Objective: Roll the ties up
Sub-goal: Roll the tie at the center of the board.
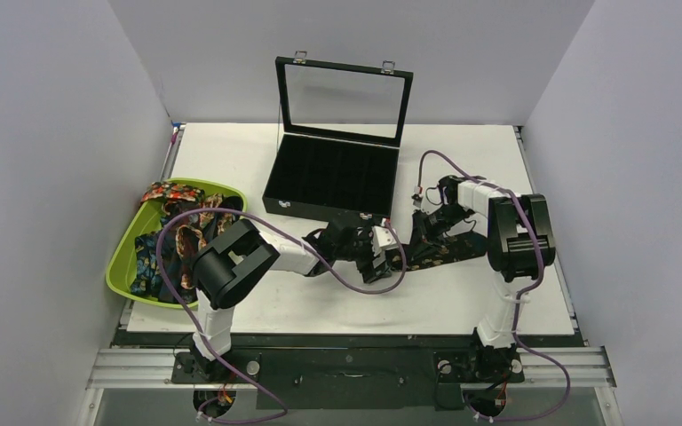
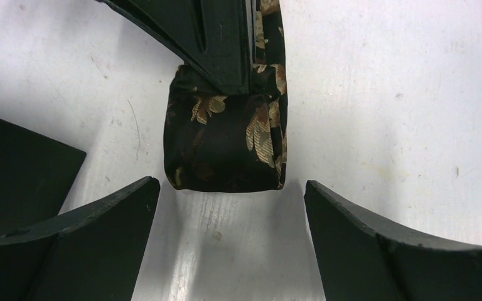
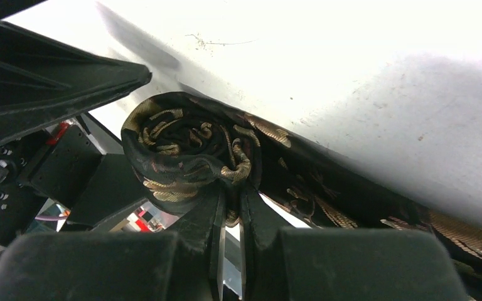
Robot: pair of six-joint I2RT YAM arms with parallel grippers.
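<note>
On the top camera both arms meet at mid-table. The left gripper (image 1: pixel 380 256) and right gripper (image 1: pixel 416 238) sit close together at one end of the dark floral tie (image 1: pixel 448 251). At this size the black fingers merge with the fabric, so I cannot read either grip here. The other ties (image 1: pixel 173 235) lie heaped in the green bin (image 1: pixel 124 266) at the left, and the open display case (image 1: pixel 330 177) stands behind.

The left wrist camera shows my left fingers (image 2: pixel 100 238) spread wide and released, touching nothing. The tie's rolled end lies on the table (image 2: pixel 383 94) just beyond them. The right gripper's tips reach in from the top, partly cut off.

On the right wrist camera those tips are clamped on the coil. The unrolled length trails off to the right, out of frame.
</note>
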